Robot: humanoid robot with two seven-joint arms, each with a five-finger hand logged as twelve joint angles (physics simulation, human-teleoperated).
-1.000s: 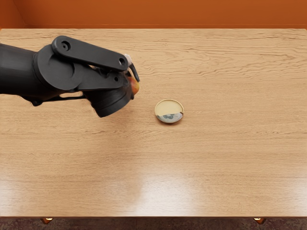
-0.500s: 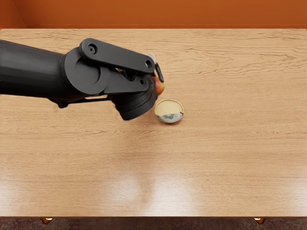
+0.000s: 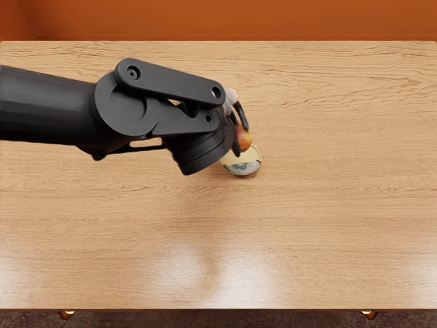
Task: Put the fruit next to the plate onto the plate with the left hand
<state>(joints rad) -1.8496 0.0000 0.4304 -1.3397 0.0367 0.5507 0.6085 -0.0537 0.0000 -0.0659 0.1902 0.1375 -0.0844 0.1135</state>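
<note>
I am holding my left hand over the left side of the plate, its fingers clasping the orange-red fruit. The fruit is hanging over the plate's far rim; I cannot tell whether it is touching.

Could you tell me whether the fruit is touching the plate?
Cannot tell: in the head view the fruit overlaps the plate at its rim; height is unclear.
</note>
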